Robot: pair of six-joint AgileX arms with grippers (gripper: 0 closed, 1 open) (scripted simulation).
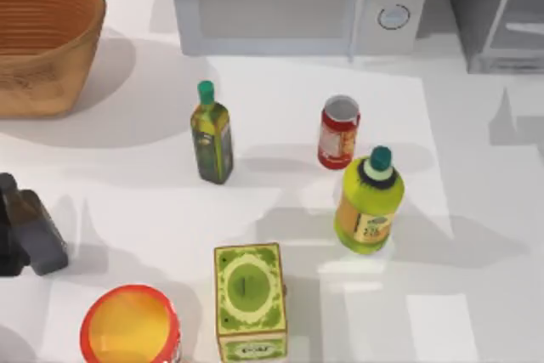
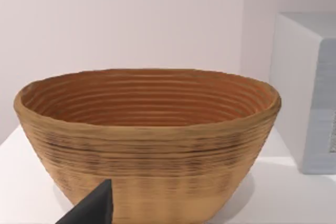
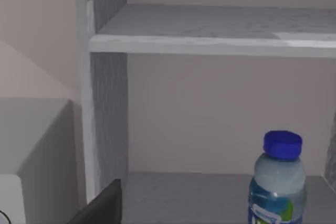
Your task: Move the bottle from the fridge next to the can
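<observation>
The bottle, clear with a blue cap and a blue-and-green label, stands upright on the lower floor of the fridge, under a pale shelf. In the right wrist view the fridge is open in front of my right gripper, and the bottle is a little way ahead and to one side, untouched. The fridge stands at the table's back right corner. Near the table's middle stands the small red can. My left gripper is parked at the left edge, facing the basket.
A woven basket sits back left, and a pale microwave at the back middle. A dark green oil bottle, a fat yellow-green bottle, a green box and a red tub surround the can.
</observation>
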